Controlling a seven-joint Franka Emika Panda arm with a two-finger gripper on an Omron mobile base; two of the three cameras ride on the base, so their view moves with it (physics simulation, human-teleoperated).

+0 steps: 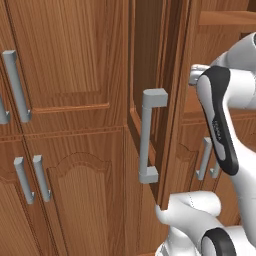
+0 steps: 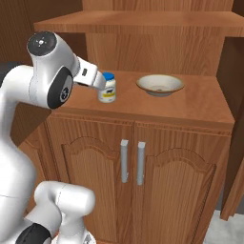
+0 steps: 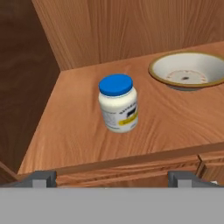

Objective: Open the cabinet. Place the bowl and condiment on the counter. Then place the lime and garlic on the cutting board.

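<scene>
White arm (image 2: 28,95) bent at the elbow, forearm reaching forward and level toward the open cabinet (image 1: 150,75), wrist just short of the brown ledge. Gripper (image 3: 113,178) aimed at the condiment (image 3: 117,108) from the front and slightly above, jaws spread wide with nothing between them, fingertips (image 3: 41,178) low at either side of the hand view, clear of the jar.

Condiment standing upright on the wooden ledge (image 2: 200,102), near its left side, a little back from the front edge. Pale body, blue lid, label with a yellow band and a small dark patch; lettering too blurred to read. Bowl (image 2: 160,85) to the jar's right and a bit further back, apart from it, upright, cream with a thin rim and a faint dotted ring inside.

Upper door (image 1: 147,135) swung open, seen nearly edge-on in the left base view, grey bar handle facing out. Arched lower doors (image 2: 133,176) below the ledge shut, two grey handles side by side.
</scene>
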